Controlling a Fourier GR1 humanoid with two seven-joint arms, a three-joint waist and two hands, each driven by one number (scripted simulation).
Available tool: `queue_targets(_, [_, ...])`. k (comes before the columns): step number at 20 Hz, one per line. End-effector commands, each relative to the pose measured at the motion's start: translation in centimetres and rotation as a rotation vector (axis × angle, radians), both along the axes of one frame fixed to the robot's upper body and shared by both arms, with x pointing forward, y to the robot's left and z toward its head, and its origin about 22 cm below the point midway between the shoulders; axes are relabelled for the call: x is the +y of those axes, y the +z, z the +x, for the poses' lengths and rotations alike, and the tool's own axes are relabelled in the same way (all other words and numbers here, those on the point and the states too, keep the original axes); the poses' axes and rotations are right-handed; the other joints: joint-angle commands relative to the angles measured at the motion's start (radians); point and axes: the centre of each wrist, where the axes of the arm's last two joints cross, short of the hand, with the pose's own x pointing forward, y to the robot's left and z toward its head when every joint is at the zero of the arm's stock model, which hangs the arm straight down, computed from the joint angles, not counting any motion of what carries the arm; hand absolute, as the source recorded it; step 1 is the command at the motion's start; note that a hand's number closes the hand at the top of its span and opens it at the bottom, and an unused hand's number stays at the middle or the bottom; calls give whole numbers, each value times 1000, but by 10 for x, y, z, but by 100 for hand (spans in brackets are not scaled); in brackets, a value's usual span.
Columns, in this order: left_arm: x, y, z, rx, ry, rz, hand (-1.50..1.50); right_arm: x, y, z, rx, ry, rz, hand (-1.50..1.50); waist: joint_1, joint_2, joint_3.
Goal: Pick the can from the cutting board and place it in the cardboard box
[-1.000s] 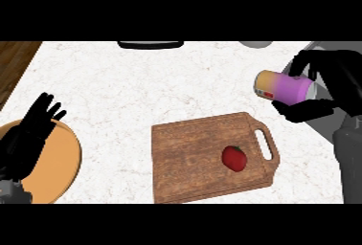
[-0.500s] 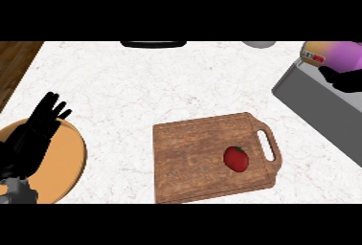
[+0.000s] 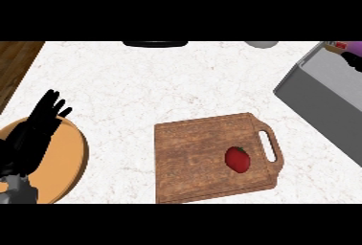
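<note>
The purple can [image 3: 345, 46] shows only partly at the upper right edge. My right hand [image 3: 354, 62] is curled round it from below, mostly cut off by the edge. The wooden cutting board [image 3: 201, 155] lies in the lower middle, handle to the right, far below and left of the can. My left hand [image 3: 32, 136] rests open at the left, fingers up, over an orange plate. The cardboard box, grey and open, is in view at the right.
A small red fruit [image 3: 237, 159] lies on the board near its handle. The orange plate [image 3: 69, 160] sits at the lower left. A dark object [image 3: 155, 43] and a grey round one [image 3: 262, 44] peek in at the top. Brown wood [image 3: 14, 62] borders the counter's left.
My right hand has carried the can up and to the right, from beside the board to the upper right edge. The left hand has hardly moved.
</note>
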Motion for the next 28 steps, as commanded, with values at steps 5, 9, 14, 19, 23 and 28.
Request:
queue_targets(5, [-6, -2, -1, 13, -19, -3, 0, -40, -52, 28, -8, 8, 16, 150, 12, 4, 0])
queue_targets(9, [-5, -13, 5, -3, 10, 5, 0, -44, -72, 33, 19, 27, 46, 150, 3, 2, 0])
queue_targets(14, [-6, -1, -7, 6, -14, 7, 0, -53, -109, 33, 234, 18, 132, 150, 15, 4, 1])
queue_targets(19, [1, 4, 3, -30, -9, 10, 0, -72, -134, 26, 317, -81, 167, -150, 23, 10, 1])
queue_targets(23, [-3, 4, 0, -10, -8, 7, 0, -83, -140, 18, 243, 23, 228, -150, 15, 6, 1])
queue_targets(28, [-8, -3, -3, -13, 11, 2, 0, -87, -121, 23, -11, 39, 477, -150, 5, 4, 2])
